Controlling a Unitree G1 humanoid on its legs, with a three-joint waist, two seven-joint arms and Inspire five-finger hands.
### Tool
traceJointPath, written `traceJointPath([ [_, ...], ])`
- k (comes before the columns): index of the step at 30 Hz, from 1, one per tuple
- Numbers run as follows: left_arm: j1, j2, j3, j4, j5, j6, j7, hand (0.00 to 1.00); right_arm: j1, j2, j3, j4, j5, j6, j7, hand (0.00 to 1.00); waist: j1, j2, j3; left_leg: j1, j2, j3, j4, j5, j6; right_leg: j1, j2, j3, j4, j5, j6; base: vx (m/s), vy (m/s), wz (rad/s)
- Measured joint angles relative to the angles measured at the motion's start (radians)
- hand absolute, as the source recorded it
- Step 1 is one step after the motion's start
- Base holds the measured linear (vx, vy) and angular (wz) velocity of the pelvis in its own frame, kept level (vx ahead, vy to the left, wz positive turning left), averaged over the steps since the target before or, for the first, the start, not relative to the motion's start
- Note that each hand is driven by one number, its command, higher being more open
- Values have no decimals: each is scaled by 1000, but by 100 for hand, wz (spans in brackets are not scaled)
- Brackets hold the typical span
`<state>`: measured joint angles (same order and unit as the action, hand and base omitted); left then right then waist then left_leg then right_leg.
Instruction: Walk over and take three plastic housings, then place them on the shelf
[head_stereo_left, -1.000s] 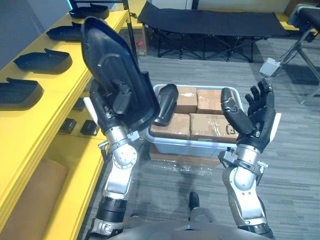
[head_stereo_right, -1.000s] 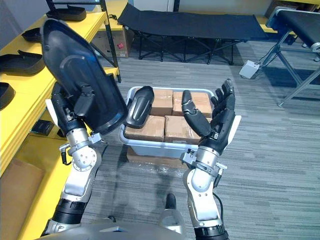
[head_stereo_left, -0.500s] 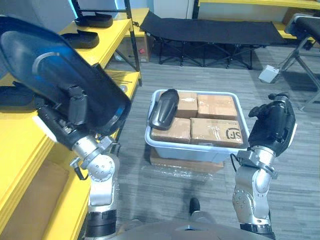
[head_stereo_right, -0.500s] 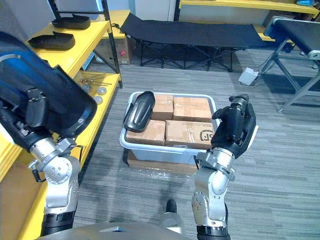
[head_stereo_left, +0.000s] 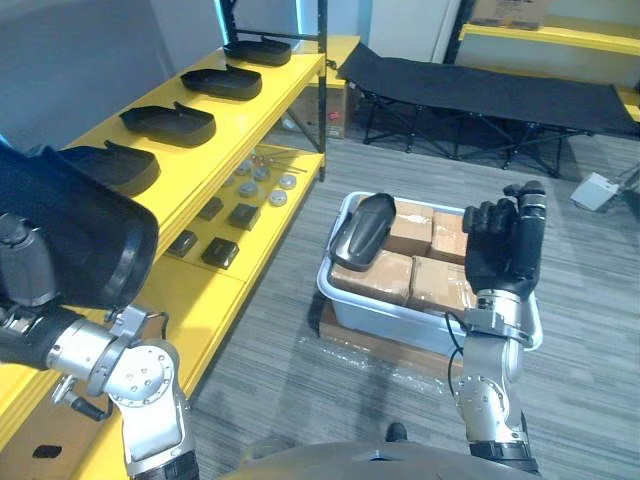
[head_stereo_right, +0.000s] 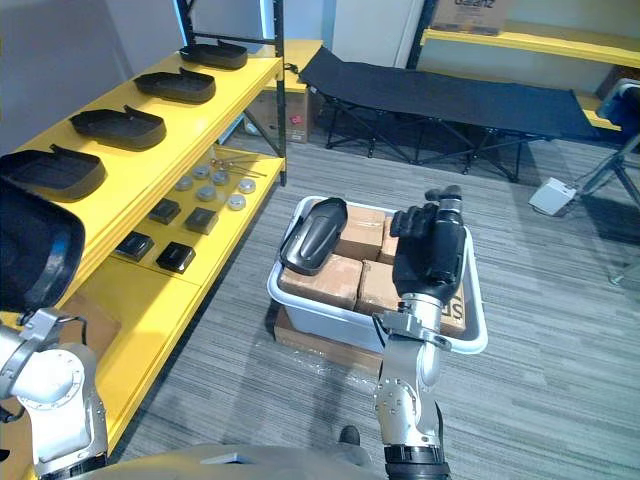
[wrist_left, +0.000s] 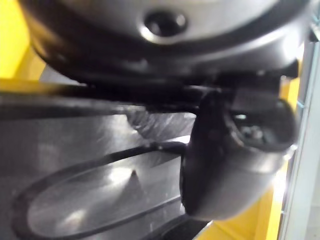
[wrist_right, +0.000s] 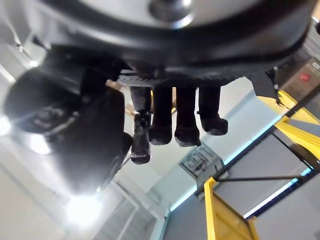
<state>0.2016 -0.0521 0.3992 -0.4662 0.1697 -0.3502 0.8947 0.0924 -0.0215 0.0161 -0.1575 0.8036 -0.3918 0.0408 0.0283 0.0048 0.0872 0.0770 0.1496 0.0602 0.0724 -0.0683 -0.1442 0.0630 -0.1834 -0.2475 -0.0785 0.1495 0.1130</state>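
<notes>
1. the left hand (wrist_left: 232, 152) grips a large black plastic housing (head_stereo_left: 70, 235), thumb pressed on its inner face; the fingers are hidden behind the shell.
2. that housing hangs over the near end of the yellow metal shelf (head_stereo_left: 283, 80).
3. beyond those fingers, four more black housings (head_stereo_left: 165, 123) lie in a row on the shelf top.
4. the right hand (head_stereo_left: 505, 250) is raised, fingers curled on nothing.
5. near its fingers, toward the left hand's side, another black housing (head_stereo_left: 362, 230) leans on brown cardboard boxes (head_stereo_left: 385, 275) in a pale grey plastic tub (head_stereo_left: 365, 312).

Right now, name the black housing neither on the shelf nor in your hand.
The leaning housing, propped on cardboard boxes in the grey bin. The shelf housings lie on the yellow shelf; the left hand grips the held housing.
</notes>
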Motion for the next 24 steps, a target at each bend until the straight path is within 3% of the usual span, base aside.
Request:
traceJointPath([
  [10, 11, -2, 45, -2, 82, 5, 34, 0, -66, -4, 53, 95, 48, 81, 58, 100, 47, -7, -13, -21, -1, -47, 12, -1, 6, 16, -1, -52, -1, -14, -8, -13, 3, 14],
  [20, 16, -3, 52, -2, 82, 6, 22, 0, -112, -3, 115, 167, 32, 82, 57, 100, 84, -8, -15, -34, -3, -89, 13, 3, 5, 33, -1, -94, -1, -17, -2, 0, 9, 12],
  [24, 34, -2, 55, -4, 194, 53, 31, 0, -117, -2, 154, 169, 28, 115, 58, 100, 102, -10, -16, -34, -4, -108, 14, 3, 5, 45, -1, -115, -1, -25, -2, -11, 10, 13],
])
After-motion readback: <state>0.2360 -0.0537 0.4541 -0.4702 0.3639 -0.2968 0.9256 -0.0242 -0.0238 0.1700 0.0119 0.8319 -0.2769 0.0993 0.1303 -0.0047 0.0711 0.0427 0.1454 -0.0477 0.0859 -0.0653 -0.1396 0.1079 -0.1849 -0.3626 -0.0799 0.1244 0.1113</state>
